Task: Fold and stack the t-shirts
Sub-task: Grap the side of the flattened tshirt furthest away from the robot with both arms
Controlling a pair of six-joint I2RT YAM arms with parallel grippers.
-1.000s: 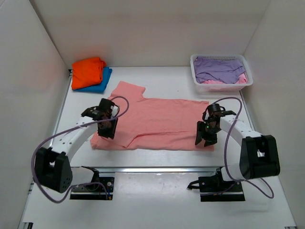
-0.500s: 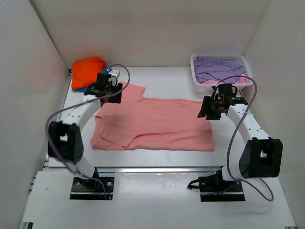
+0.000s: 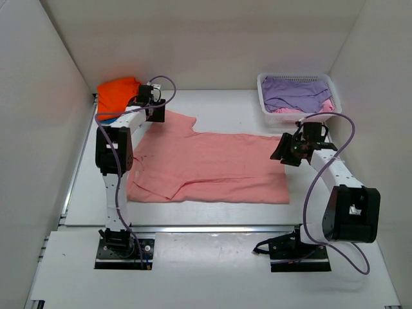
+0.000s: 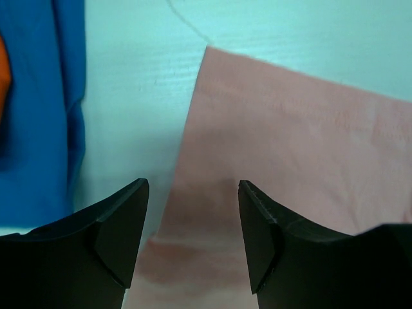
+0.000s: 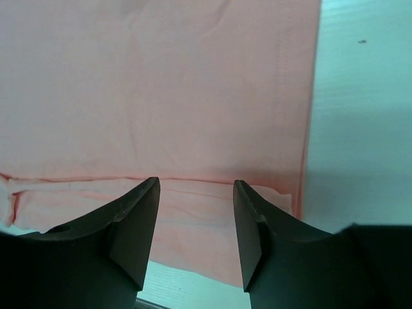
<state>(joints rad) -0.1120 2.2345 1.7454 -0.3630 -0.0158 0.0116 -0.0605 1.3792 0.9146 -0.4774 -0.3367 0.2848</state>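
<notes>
At salmon-pink shirt far corners, left gripper, right gripper both spread, empty; left straddles sleeve edge, perhaps misses cloth, skewing fold.

I see the salmon shirt as soft matt cloth with a fine knit grain and a stitched hem. The blue shirt at the far left corner is matt cloth too. The table looks smooth and white. The left gripper and right gripper have matt black plastic fingers. The basket is white plastic.
</notes>
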